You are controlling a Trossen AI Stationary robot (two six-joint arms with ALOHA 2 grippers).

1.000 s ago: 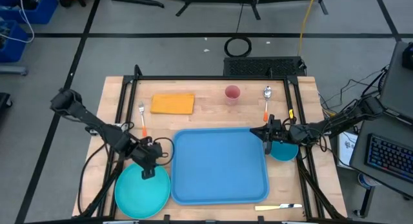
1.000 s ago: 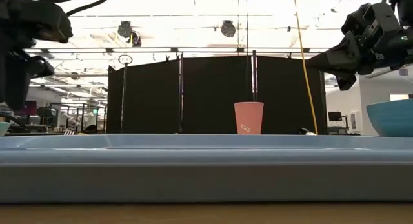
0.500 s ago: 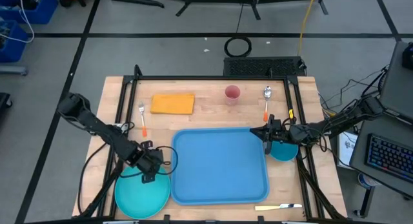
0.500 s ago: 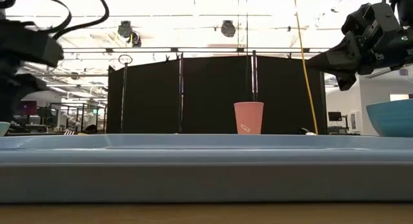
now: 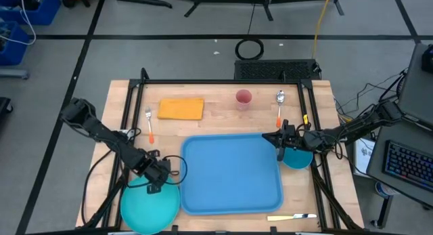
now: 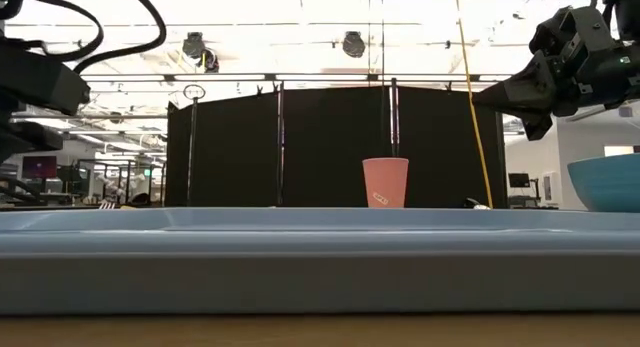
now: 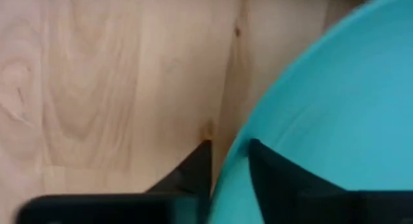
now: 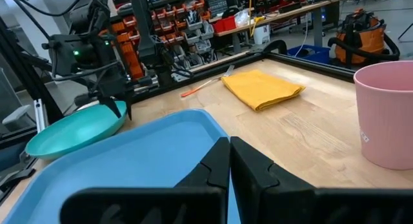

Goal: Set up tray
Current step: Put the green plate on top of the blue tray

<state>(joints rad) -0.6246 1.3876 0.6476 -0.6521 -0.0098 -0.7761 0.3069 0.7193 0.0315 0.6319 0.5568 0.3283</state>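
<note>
The light-blue tray (image 5: 230,174) lies flat in the middle of the table, and its rim (image 6: 320,242) fills the low view. A round teal plate (image 5: 145,209) rests on the wood at the tray's left. My left gripper (image 5: 156,185) is low over the plate's far rim. It is open by a narrow gap, one finger over the bare wood and one over the plate (image 7: 322,88). My right gripper (image 5: 278,141) is shut and hovers above the tray's far right corner (image 8: 193,121), touching nothing. My left gripper (image 7: 230,146) comes from above, pointing down, with its fingers on either side of the plate's far rim (image 7: 226,179). A sliver of wood shows between the outer finger (image 7: 200,162) and the rim. Whether the fingers touch the plate, I cannot tell.
A blue bowl (image 5: 296,158) sits under the right arm, right of the tray. Along the far side lie an orange napkin (image 5: 180,108), a pink cup (image 5: 243,97), a spoon (image 5: 279,105) and a fork (image 5: 149,124). A knife (image 5: 291,217) lies near the front right edge.
My left gripper has moved toward the table's near edge and down, from beside the tray's left rim onto the plate's far rim. The plate has slid a little toward the table's near edge; the tray has stayed in place.
</note>
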